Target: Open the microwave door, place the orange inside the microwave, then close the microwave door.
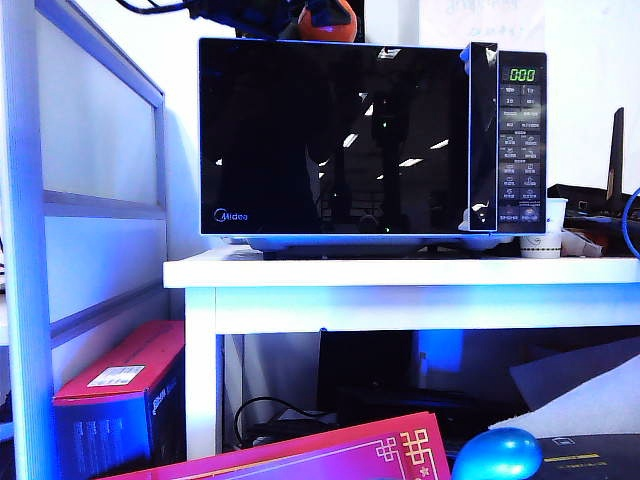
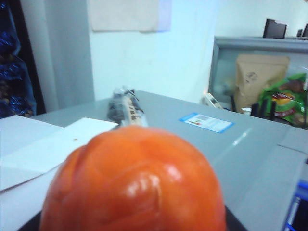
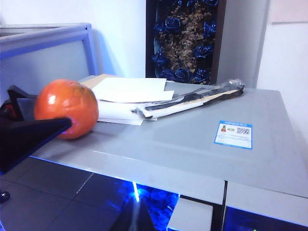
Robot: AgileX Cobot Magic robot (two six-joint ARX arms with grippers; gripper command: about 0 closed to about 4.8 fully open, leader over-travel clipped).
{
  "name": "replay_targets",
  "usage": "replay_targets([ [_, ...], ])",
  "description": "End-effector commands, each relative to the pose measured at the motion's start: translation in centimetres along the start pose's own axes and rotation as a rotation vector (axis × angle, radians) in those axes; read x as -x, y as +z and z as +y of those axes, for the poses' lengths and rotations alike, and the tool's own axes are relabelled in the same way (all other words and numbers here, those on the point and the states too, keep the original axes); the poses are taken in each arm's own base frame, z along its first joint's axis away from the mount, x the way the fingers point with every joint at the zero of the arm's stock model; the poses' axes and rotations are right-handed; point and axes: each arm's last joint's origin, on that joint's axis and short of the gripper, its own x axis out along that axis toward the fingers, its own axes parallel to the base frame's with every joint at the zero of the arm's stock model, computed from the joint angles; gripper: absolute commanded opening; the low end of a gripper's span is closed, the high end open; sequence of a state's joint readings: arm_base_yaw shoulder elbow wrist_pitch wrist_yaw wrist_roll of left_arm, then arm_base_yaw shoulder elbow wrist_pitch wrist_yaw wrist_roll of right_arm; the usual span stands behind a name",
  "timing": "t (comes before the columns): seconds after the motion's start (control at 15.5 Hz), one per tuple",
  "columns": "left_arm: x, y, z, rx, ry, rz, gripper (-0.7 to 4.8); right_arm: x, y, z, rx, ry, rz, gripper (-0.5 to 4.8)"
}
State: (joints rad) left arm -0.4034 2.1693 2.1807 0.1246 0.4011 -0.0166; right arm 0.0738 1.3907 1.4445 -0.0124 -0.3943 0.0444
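Note:
The black microwave [image 1: 522, 140] stands on a white table with its glossy door [image 1: 335, 140] closed. The orange [image 1: 330, 22] rests on the microwave's grey top. My left gripper [image 1: 318, 14] reaches around it from the side there. In the right wrist view its black fingers [image 3: 33, 132] stand on either side of the orange [image 3: 66, 108]; whether they press on it I cannot tell. The orange [image 2: 134, 183] fills the lower middle of the left wrist view. My right gripper [image 3: 139, 216] is shut and empty, hovering off the edge of the microwave's top.
On the microwave's top lie white papers [image 3: 130, 91], a wrapped long packet [image 3: 192, 98] and a blue label [image 3: 233, 134]. A paper cup [image 1: 540, 246] stands on the white table [image 1: 400, 272]. Below are a red box [image 1: 120, 400] and a shiny blue egg-shaped object [image 1: 497, 455].

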Motion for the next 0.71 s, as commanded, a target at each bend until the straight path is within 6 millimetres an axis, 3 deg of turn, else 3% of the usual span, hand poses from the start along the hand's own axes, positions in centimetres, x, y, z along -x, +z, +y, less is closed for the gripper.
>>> replay_targets([
  [0.06, 0.7, 1.9, -0.5, -0.009, -0.033, -0.028, 3.55, 0.2, 0.5, 0.1, 0.011, 0.003, -0.027, -0.01],
  [0.58, 5.3, 8.2, -3.3, 0.100, -0.293, 0.041, 3.72, 0.2, 0.7, 0.3, 0.016, 0.039, -0.045, -0.01],
  [0.71, 6.4, 9.8, -4.0, 0.228, -0.396, 0.047, 3.72, 0.2, 0.9, 0.3, 0.170, 0.059, -0.061, -0.01],
])
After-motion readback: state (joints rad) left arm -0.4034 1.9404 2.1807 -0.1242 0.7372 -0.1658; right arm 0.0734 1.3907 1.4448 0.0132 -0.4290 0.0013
